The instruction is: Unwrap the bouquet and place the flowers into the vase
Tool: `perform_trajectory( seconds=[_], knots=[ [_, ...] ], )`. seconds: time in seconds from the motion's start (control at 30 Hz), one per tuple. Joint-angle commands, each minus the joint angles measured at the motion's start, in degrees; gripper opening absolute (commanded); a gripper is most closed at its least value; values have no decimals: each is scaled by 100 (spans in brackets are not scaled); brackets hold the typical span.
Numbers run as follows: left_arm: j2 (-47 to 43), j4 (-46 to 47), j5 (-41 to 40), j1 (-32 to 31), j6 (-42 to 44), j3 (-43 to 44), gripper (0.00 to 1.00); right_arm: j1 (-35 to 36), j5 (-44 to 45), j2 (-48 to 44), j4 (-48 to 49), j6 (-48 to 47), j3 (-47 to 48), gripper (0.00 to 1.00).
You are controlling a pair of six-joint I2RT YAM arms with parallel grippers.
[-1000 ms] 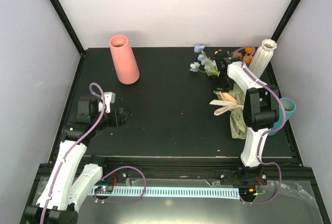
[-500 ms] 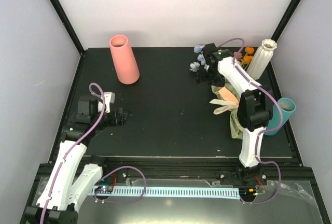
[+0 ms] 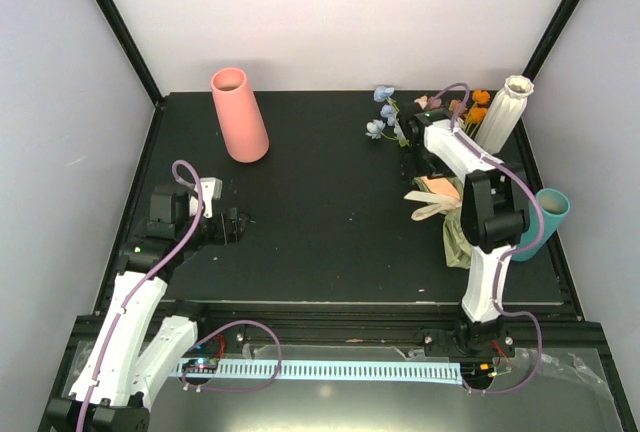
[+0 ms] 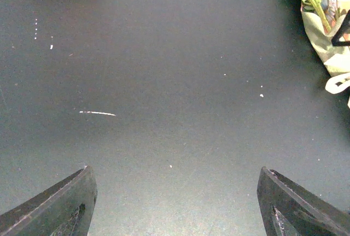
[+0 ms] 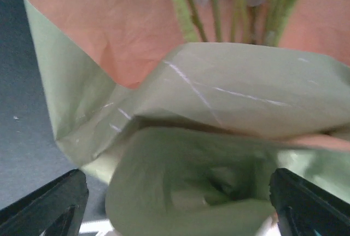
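Black table [image 3: 330, 202]; right hand [image 3: 414, 164] wide apart over the bouquet [image 5: 208, 94]

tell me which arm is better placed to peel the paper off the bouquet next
Probably right: the right gripper is open directly over the wrapping paper, stems just ahead. The left gripper, also open, faces bare table, the bouquet well off to one side.

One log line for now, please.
left gripper open, empty | right gripper open over bouquet | flowers partly wrapped | vase upright, far right
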Motion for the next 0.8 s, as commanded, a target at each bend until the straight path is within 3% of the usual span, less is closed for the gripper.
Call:
perform_trajectory(
  seconds=[0.0,0.07,0.17,0.27,0.47,0.77],
  knots=[
    [5,-34,8,-34,-37,8,82,0,66,360,21,-190,109,85],
    [-11,-36,-12,-36,-46,8,82,-3,183,479,44,-223,199,68],
    [-44,-38,-62,-42,-64,8,82,2,276,635,33,-251,367,27],
    [-88,-37,-112,-43,-83,8,82,8,198,823,-39,-246,536,2],
    [-104,-15,-136,-48,-101,-10,82,349,-102,977,-405,-47,1265,2],
    [26,10,-38,-42,-59,-18,82,1511,-1064,1502,-941,514,2523,2]
  ],
)
